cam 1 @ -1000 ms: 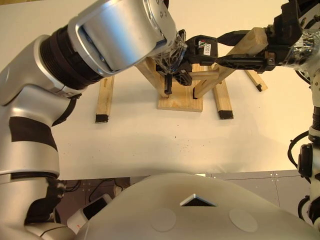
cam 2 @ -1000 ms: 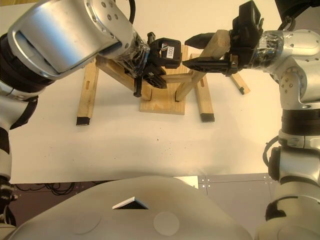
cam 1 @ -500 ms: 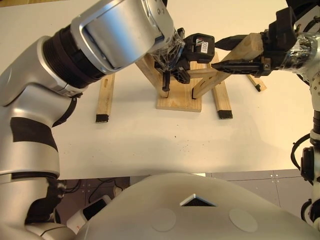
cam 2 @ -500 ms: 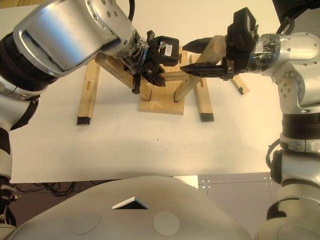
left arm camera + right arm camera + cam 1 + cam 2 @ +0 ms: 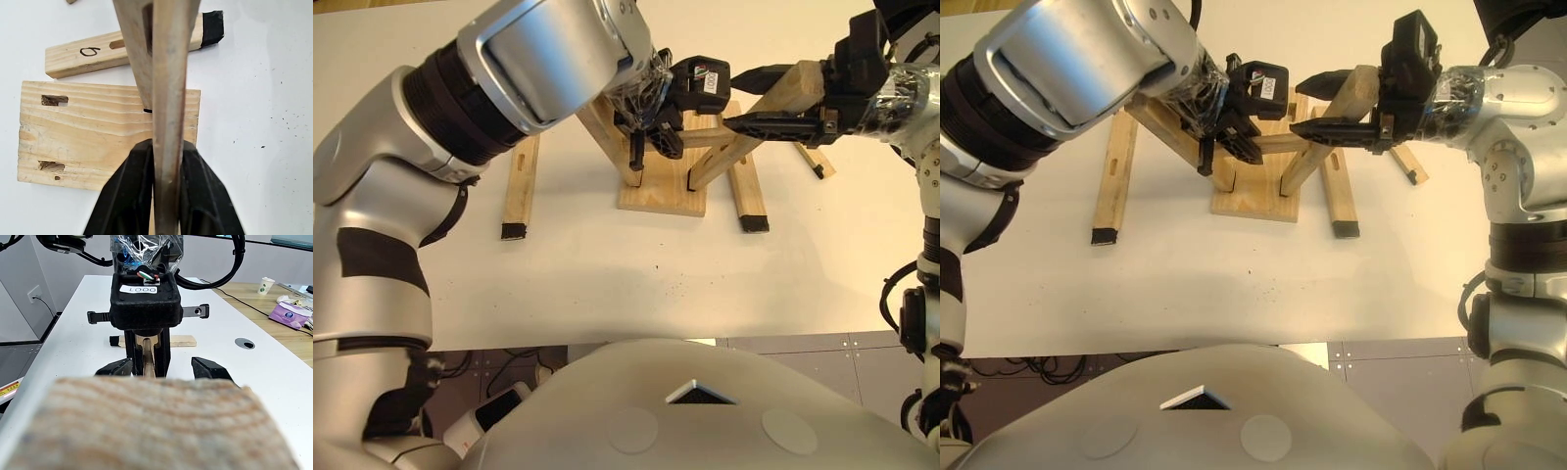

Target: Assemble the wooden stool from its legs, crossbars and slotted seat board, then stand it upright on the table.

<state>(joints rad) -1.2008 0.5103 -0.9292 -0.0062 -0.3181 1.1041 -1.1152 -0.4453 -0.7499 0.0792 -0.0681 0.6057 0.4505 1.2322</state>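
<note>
The slotted seat board (image 5: pixel 658 202) lies flat at the table's middle, and its slots (image 5: pixel 54 100) face up. One leg (image 5: pixel 610 140) leans up out of it on the left. My left gripper (image 5: pixel 646 152) points down over the board and is shut on a thin crossbar (image 5: pixel 167 98) that runs right toward a second leg (image 5: pixel 744 132). My right gripper (image 5: pixel 766 98) comes in from the right and is shut on that leg's upper end (image 5: pixel 146 426). One of its fingers (image 5: pixel 769 123) lies along the crossbar's line.
A loose leg (image 5: pixel 519 186) lies left of the board. Another leg (image 5: pixel 750 202) lies to the right, with a black-capped piece (image 5: pixel 814 158) beyond it. A numbered leg (image 5: pixel 93 51) rests beside the board. The near half of the white table (image 5: pixel 626 274) is bare.
My left gripper has shifted slightly farther away with the crossbar. The right gripper and its leg have edged a little left, toward the crossbar's free end.
</note>
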